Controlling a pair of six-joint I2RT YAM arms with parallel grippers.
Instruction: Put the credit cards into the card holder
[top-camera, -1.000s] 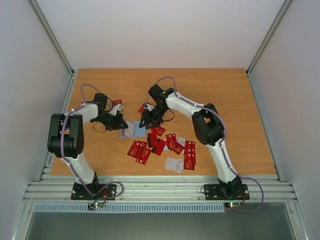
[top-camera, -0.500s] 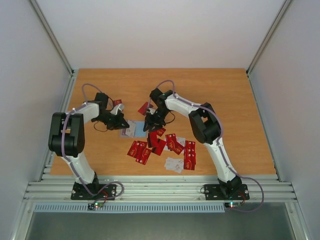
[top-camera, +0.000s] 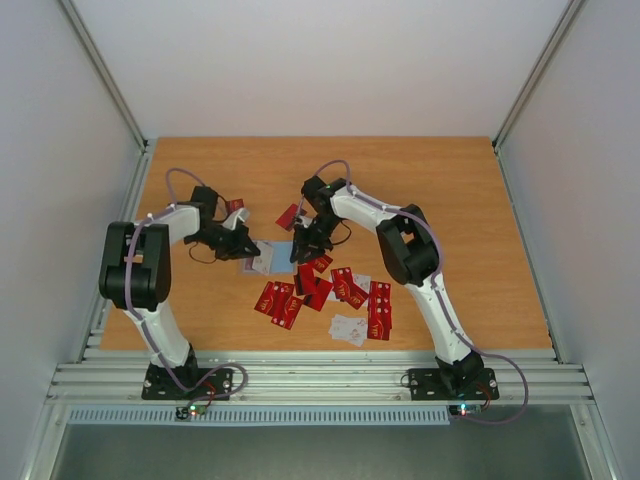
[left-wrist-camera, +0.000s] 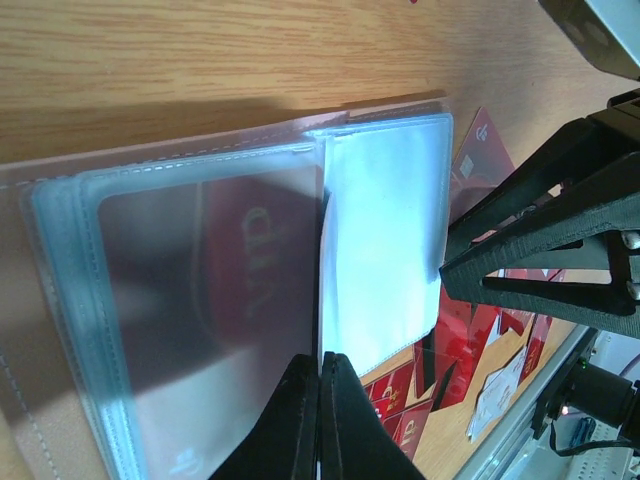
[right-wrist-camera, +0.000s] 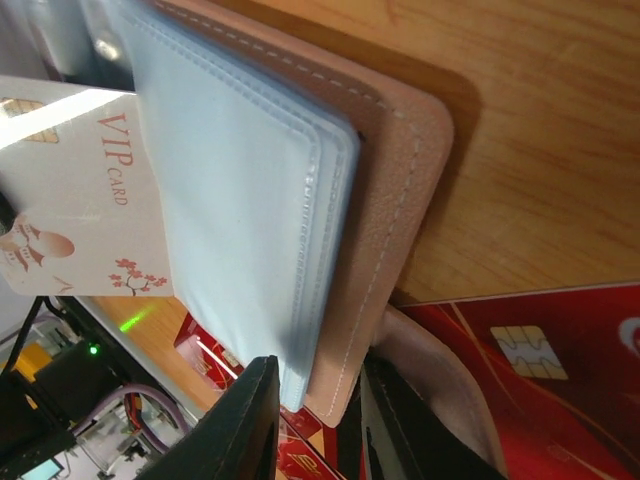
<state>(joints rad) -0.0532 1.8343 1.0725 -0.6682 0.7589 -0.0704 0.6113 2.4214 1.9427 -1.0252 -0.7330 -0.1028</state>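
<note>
- Worktop (top-camera: 450, 200): orange-brown wood grain, flat, with plain white walls (top-camera: 300, 60) on the left, right and far sides. A ribbed metal rail (top-camera: 320, 375) runs along the near edge and carries both arm bases.
- Card holder (top-camera: 262, 260): lies open and flat, left of the worktop's centre and between the two grippers. The tan stitched cover is underneath and the pale blue clear sleeves face up. Its long axis runs roughly parallel to the near edge, and the free sleeve edges point toward the right edge. In the left wrist view a red "VIP" card shows through one sleeve.
- Credit cards (top-camera: 340, 288): a loose, overlapping scatter between the holder and the near edge, slightly right of centre. Most are red side up and a few are pale side up, with long axes lying every way. One red card (top-camera: 290, 215) lies just on the far side of the right gripper.
- White VIP card (right-wrist-camera: 80, 200): stands against the sleeves at their left end, with its printed face toward the right wrist camera.
- Left gripper (top-camera: 240, 246): at the holder's left end. The jaws are pressed together on a thin white sheet seen edge-on, taken to be the white VIP card.
- Right gripper (top-camera: 303, 248): at the holder's right end. The jaws are narrow, and the corner of the sleeve stack and tan cover fills the gap between them.
</note>
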